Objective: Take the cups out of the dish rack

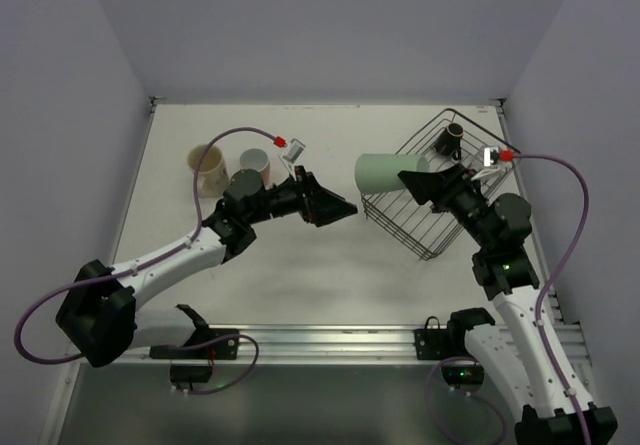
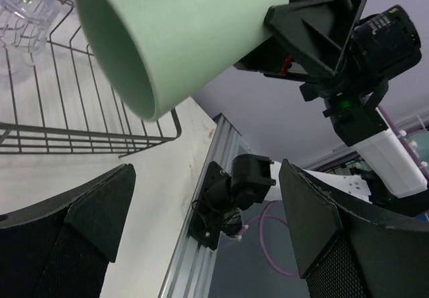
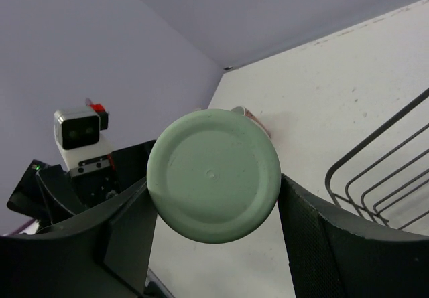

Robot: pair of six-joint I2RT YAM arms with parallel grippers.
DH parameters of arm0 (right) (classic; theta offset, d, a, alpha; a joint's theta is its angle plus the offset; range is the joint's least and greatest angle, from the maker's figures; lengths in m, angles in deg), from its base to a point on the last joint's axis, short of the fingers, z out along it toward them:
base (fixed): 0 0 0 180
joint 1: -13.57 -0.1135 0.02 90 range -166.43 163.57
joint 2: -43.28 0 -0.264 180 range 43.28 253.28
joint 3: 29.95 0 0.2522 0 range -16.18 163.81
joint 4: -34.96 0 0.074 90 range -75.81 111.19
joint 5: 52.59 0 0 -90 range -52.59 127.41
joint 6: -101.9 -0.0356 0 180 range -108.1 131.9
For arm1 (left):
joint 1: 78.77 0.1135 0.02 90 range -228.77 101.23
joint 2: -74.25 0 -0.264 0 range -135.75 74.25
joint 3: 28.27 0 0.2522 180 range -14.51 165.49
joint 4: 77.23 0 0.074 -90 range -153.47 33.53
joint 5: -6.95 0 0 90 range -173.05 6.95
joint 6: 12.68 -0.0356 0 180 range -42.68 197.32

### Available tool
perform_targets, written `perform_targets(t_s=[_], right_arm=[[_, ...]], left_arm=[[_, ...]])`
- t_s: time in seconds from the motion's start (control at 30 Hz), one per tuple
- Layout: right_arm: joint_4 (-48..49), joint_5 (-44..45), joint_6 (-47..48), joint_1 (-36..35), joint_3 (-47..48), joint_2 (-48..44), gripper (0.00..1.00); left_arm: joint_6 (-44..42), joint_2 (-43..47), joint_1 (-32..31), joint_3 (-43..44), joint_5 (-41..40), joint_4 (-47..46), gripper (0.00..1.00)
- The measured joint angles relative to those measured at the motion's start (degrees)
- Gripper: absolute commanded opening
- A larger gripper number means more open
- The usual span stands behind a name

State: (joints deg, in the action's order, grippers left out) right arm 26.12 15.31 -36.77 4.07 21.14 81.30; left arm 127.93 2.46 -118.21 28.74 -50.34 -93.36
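The right pincer (image 1: 420,183) grasps the likely light, slick mint green tumbler (image 1: 390,172) beside the dish rack (image 1: 440,240); the released left pincer (image 1: 340,208) could take its rim end.

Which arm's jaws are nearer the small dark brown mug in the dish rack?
Right. The right arm, jaws clamped on the mint tumbler, sits just left of the mug at the dish rack edge; the left arm, jaws open, stands farther left, beyond the tumbler.

left arm (image 1: 170,257) / right arm (image 1: 525,340): white links, black joints | cables (image 1: 586,205): purple | cable ends (image 1: 279,141): red, maybe plugs
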Motion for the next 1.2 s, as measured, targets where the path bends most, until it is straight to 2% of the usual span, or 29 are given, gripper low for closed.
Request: perform_targets(t_s=[0.13,0.43,0.47,0.5,0.53,0.57,0.67,0.73,0.8,0.83,0.9,0.93,0.97,1.03,1.13,1.2], right_arm=[[1.3,-2.4,-1.7,-0.3,-1.9,-0.2,0.46],[5.6,-6.6,-5.3,-0.3,-5.5,0.0,0.46],[5.9,-6.9,-5.6,-0.3,-5.7,-0.1,0.46],[6.2,-7.2,-5.9,-0.3,-5.9,-0.2,0.46],[6.7,-7.6,-6.2,-0.3,-6.0,-0.2,0.46],[7.5,-7.8,-6.9,-0.4,-6.2,-0.2,0.46],[10.2,-8.1,-8.2,-0.3,-6.9,-0.1,0.45],[12.1,-8.7,-9.1,-0.4,-7.5,0.6,0.45],[13.8,-8.6,-10.0,-0.2,-7.9,1.9,0.45],[14.5,-8.5,-10.7,0.0,-8.2,2.9,0.45],[15.1,-9.0,-11.2,-0.2,-8.6,4.9,0.55],[15.1,-9.6,-11.4,-0.6,-8.9,5.9,0.64],[15.0,-10.3,-11.3,-1.0,-9.0,6.6,0.86],[14.0,-10.6,-11.0,-1.3,-9.1,6.8,0.99],[11.6,-10.2,-9.0,-1.4,-9.0,5.6,0.99],[8.3,-9.2,-7.2,-1.4,-8.8,3.7,0.99]], left_arm=[[1.9,-2.4,-0.9,0.1,-0.7,-4.6,0.95],[3.9,-5.1,-1.2,1.1,-2.6,-10.4,0.82],[3.9,-5.1,-1.2,1.1,-2.8,-10.6,0.71],[4.1,-5.1,-1.2,1.1,-3.0,-10.8,0.65],[4.2,-5.1,-1.2,1.1,-3.1,-11.3,0.53],[4.3,-5.1,-1.3,1.1,-3.4,-11.7,0.46],[4.3,-5.5,-1.2,1.2,-4.4,-12.4,0.36],[4.4,-5.9,-1.2,1.3,-4.7,-12.8,0.17],[4.9,-6.2,-1.1,1.6,-5.0,-13.4,0.11],[4.9,-6.2,-1.2,2.0,-5.0,-13.7,0.00],[4.5,-6.3,-1.5,3.1,-5.3,-14.5,0.00],[3.9,-6.3,-1.7,3.7,-6.0,-14.4,0.00],[3.6,-6.2,-1.8,4.1,-6.4,-14.2,0.00],[1.8,-6.0,-1.9,5.3,-7.6,-12.3,0.00],[-3.4,-4.6,-2.0,8.9,-11.2,-3.3,0.00],[-8.2,-3.9,-2.1,14.2,-15.0,6.3,0.00]])
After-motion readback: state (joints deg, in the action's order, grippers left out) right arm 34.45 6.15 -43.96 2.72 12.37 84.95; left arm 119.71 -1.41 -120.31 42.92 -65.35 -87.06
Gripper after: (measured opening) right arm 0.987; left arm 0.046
